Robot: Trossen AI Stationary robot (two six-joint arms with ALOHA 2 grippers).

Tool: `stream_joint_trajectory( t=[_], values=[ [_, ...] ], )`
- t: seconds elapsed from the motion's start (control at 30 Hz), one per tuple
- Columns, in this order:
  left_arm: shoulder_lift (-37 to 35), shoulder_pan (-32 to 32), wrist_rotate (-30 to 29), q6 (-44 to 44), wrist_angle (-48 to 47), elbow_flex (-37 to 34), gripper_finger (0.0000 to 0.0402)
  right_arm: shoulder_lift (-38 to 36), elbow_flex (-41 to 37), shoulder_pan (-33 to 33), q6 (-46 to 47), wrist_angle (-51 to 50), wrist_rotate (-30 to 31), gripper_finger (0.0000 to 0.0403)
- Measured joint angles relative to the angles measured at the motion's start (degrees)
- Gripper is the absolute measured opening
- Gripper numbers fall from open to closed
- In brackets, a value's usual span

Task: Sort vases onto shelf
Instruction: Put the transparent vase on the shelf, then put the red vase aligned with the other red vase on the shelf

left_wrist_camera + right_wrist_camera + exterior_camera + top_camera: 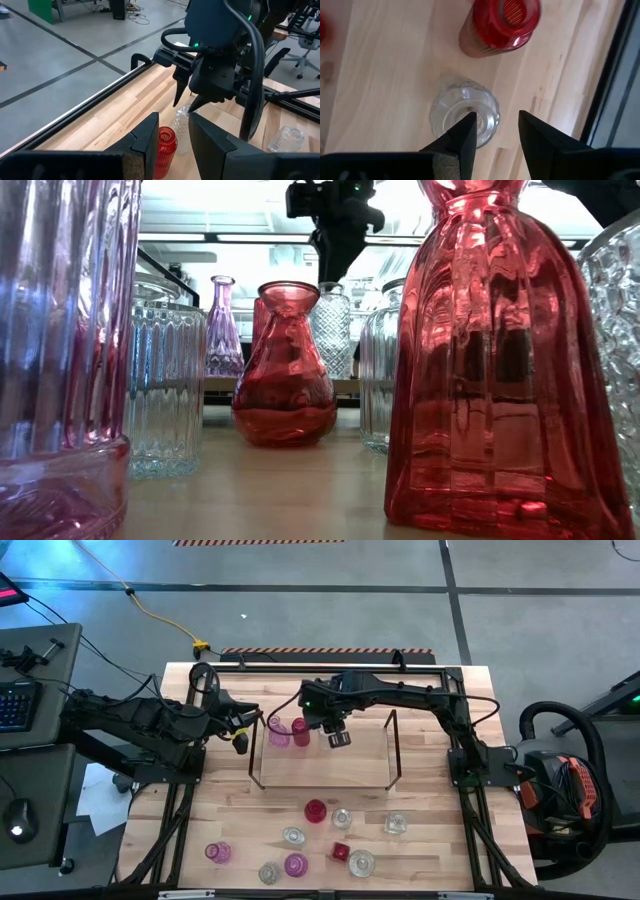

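Note:
The shelf is a light-wood board with dark wire end frames in the middle of the table. On its left part stand a pink vase, a red vase and a clear vase, each upright on its base. My right gripper hangs open above the clear vase, fingers pointing down, touching nothing. My left gripper waits open just outside the shelf's left end, with nothing between its fingers. It faces the red vase.
Several more vases stand upright between the shelf and the near edge, among them a red one, clear ones and pink ones. The shelf's right part is bare wood. The arms' bases and cables flank the table.

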Motion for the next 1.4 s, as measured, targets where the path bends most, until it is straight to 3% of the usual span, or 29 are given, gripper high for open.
stream_joint_trajectory(
  t=[1.1,1.4],
  values=[
    [0.0,0.0,0.24,-0.22,0.01,0.0,0.0097,-0.02,0.11,-0.13,0.72,2.87,5.15,0.0124],
    [0.0,0.0,0.24,-0.17,0.0,0.0,0.0097,-0.04,7.23,0.6,4.19,0.78,5.05,0.0124]
  ],
)
